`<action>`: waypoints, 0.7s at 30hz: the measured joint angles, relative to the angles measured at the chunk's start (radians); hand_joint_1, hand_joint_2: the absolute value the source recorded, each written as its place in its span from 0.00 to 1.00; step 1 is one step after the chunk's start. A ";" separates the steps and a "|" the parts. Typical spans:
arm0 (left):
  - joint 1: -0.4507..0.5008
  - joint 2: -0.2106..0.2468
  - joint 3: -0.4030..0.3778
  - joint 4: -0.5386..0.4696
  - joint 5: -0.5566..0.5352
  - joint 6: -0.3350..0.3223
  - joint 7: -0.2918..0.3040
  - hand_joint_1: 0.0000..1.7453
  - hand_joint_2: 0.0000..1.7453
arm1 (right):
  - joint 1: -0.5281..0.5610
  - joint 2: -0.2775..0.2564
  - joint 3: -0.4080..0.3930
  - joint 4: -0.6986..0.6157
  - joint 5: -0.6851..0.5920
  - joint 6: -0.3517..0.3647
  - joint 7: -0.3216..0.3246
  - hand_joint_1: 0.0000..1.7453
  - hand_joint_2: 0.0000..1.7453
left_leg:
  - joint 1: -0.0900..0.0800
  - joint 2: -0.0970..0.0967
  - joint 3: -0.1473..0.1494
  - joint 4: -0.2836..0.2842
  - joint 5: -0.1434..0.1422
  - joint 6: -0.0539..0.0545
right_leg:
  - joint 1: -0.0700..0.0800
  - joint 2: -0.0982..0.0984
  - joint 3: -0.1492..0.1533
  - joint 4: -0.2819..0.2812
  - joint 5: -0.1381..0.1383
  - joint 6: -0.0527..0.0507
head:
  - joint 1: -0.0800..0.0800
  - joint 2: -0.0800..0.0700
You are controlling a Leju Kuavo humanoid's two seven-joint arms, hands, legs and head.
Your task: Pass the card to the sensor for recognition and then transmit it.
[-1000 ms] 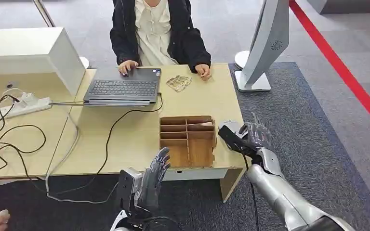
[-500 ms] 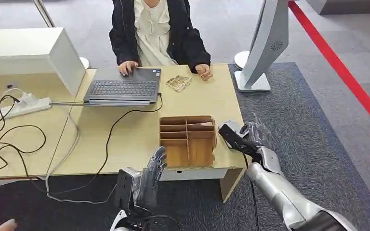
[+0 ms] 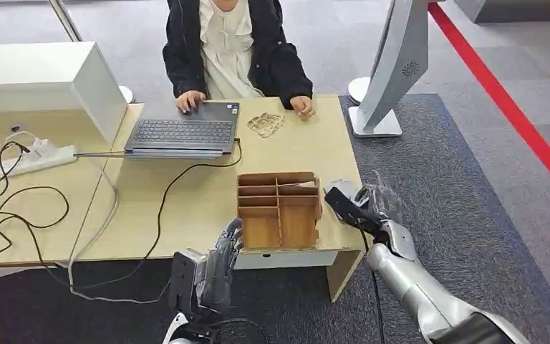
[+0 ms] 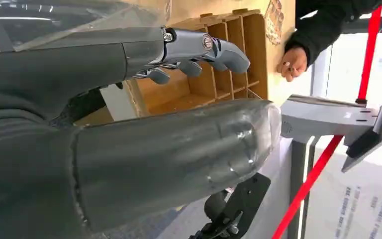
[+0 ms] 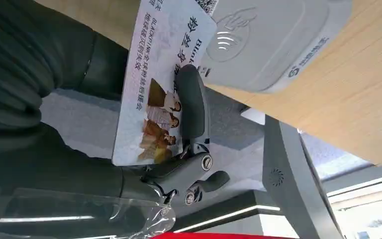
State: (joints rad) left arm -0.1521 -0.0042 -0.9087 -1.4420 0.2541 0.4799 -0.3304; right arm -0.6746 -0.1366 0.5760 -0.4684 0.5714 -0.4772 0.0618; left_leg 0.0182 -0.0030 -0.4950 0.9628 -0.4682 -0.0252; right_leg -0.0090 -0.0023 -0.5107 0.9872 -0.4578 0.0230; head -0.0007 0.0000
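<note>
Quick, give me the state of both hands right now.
Left hand: open, fingers apart, holding nothing.
Right hand: holding the card by the white sensor.

— Operator 1: State of the right hand (image 3: pixel 364 203)?
— Operator 2: I read its arm extended forward, thumb and a finger pinching the card (image 5: pixel 160 84) flat.
— Operator 1: And the left hand (image 3: pixel 218 266)?
— Operator 2: I see it raised low in front, fingers straight and apart, holding nothing.
</note>
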 joint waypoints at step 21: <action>-0.001 0.000 0.000 0.014 0.023 0.015 -0.019 0.00 0.00 | -0.007 -0.027 0.001 -0.154 -0.054 -0.071 -0.032 1.00 1.00 | 0.000 0.000 -0.002 0.000 0.000 0.000 | 0.000 0.000 -0.002 0.000 0.000 0.000 | 0.000 0.000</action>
State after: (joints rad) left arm -0.1527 -0.0042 -0.9087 -1.4275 0.2770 0.4952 -0.3498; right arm -0.6818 -0.1641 0.5768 -0.6220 0.5177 -0.5478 0.0302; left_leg 0.0180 -0.0031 -0.4969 0.9633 -0.4681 -0.0252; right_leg -0.0091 -0.0023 -0.5125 0.9873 -0.4577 0.0230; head -0.0008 0.0000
